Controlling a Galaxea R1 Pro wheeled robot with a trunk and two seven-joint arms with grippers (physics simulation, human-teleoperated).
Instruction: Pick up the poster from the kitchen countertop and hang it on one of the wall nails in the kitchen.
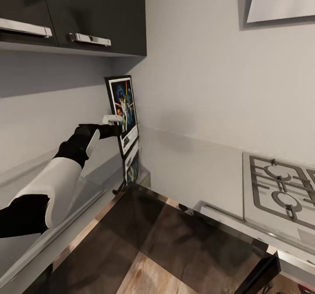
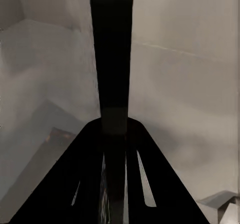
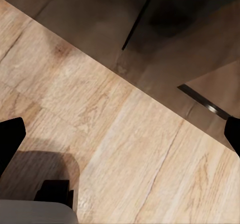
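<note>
Now my left claw (image 1: 117,120) pinches the poster (image 1: 124,110) by its near edge. It stands tall in the corner, just above the counter (image 1: 192,171). My right claw (image 3: 120,134) hangs wide over the floor (image 3: 125,134).

A home kitchen: gas hob (image 1: 282,189) set in a grey table (image 1: 197,171), dark wall cabinets (image 1: 74,14) overhead, wood floor (image 3: 125,149)
</note>
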